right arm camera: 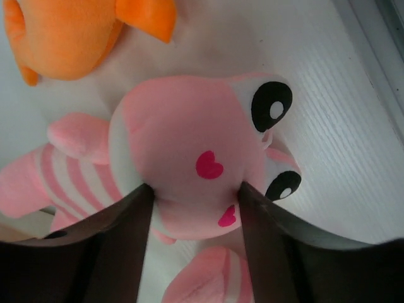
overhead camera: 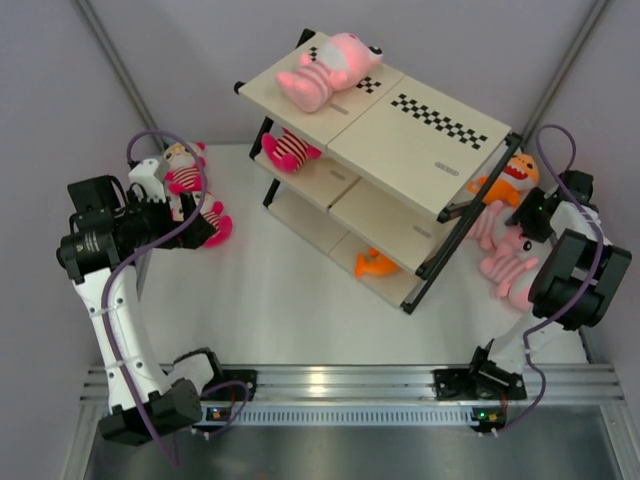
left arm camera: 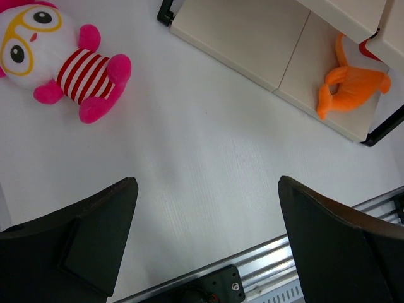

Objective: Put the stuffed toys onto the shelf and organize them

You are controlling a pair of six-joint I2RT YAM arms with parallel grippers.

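The shelf (overhead camera: 440, 125) stands at the middle back. A pale-pink toy (overhead camera: 328, 68) lies on its top board, a hot-pink striped toy (overhead camera: 290, 150) on the middle board, and an orange toy (overhead camera: 374, 263) on the bottom board, also in the left wrist view (left arm camera: 350, 88). My right gripper (right arm camera: 196, 188) is closing on the head of a pale-pink toy (right arm camera: 189, 126) lying right of the shelf (overhead camera: 510, 262). An orange toy (overhead camera: 508, 180) sits behind it. My left gripper (left arm camera: 207, 183) is open and empty above the table, near a hot-pink toy (left arm camera: 82, 72).
Two hot-pink toys (overhead camera: 185, 168) lie at the far left by the left arm. A second pale-pink toy lies under the one being grasped at the right. The aluminium base rail (overhead camera: 340, 385) runs along the near edge. Grey walls close in the back and sides.
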